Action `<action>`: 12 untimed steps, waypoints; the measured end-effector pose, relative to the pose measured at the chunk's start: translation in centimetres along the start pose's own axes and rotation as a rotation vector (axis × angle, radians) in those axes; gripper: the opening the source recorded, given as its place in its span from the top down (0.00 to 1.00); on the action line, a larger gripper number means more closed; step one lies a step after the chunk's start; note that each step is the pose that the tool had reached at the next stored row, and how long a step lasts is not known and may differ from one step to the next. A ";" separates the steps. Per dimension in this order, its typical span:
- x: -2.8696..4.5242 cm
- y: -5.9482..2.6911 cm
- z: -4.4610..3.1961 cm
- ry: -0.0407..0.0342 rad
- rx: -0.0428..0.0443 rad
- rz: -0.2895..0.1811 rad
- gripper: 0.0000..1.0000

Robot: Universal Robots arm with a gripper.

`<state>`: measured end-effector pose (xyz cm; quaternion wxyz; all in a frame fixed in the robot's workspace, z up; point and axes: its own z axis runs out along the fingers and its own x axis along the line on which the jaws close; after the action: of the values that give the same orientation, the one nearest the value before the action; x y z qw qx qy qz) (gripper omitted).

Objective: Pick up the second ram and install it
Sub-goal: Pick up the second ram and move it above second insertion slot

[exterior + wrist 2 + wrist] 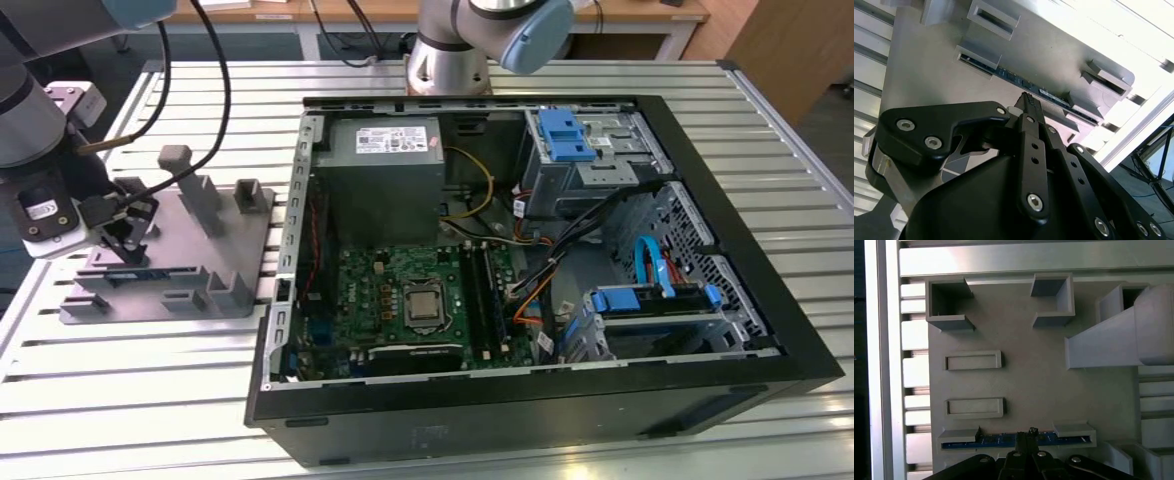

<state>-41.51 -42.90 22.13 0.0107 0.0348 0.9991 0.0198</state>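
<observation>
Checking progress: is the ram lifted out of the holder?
No, the ram sits in the holder's slots, by the gripper.

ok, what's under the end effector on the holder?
The second ram, seated between two brackets of the grey holder. The end effector covers its middle, so that stretch is hidden.

An open black case [507, 415] lies on the slatted desk [134, 400], holding a grey power supply [384, 150] and green motherboard [387, 300]. Just beside it, on the exterior view's left, sits a grey holder [187, 250] with upright posts.
</observation>
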 end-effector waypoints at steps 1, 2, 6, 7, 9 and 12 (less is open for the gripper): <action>0.00 0.00 0.00 0.0000 0.0000 0.000 0.90; 0.00 0.00 0.00 0.0000 0.0000 0.000 0.90; 0.00 0.00 0.00 -0.0001 0.0001 0.000 0.90; 0.00 0.00 0.00 0.0000 0.0003 0.000 0.90; 0.00 0.01 0.01 -0.0005 0.0048 0.000 0.90; 0.00 0.00 0.00 -0.0024 0.0345 -0.002 0.90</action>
<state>-41.51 -42.90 22.13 0.0113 0.0339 0.9994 0.0025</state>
